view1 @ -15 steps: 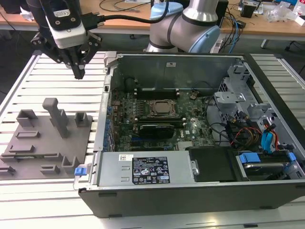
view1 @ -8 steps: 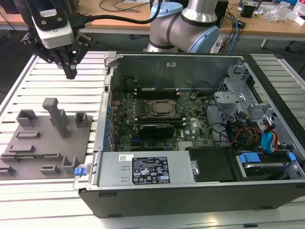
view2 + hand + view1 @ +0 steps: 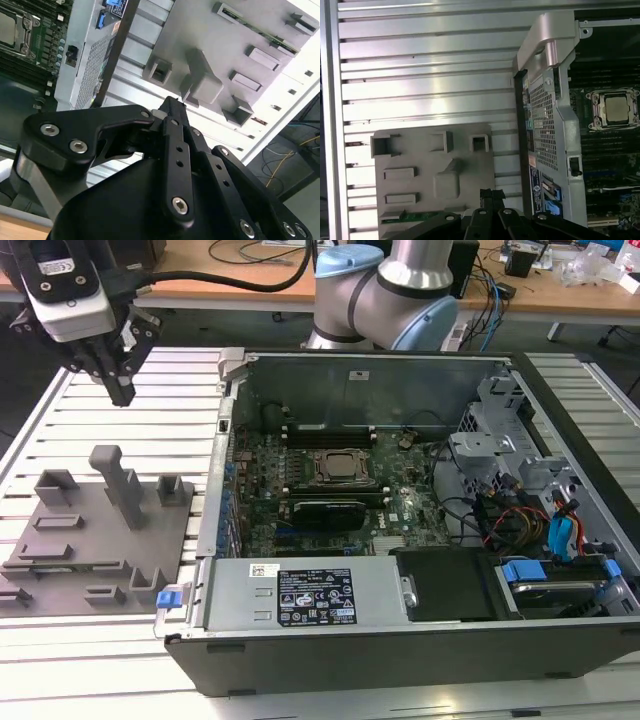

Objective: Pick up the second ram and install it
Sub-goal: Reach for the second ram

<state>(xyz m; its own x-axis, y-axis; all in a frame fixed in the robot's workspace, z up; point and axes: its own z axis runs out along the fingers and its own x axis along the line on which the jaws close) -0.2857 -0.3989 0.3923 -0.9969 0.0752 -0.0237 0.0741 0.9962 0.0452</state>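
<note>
1. At the exterior view's left, a grey fixture plate (image 3: 100, 540) lies on the slatted table (image 3: 140, 425). In the first wrist view, the second ram (image 3: 415, 216) sits in 1 slot along the plate's edge, with its green board showing.
2. The gripper (image 3: 122, 390) hangs above the plate, well clear of it. Its fingers are pressed together at the tips and grip nothing.
3. Toward the exterior view's right, the open computer case (image 3: 400, 665) stands just beside the plate, exposing its motherboard (image 3: 405, 510).
</note>
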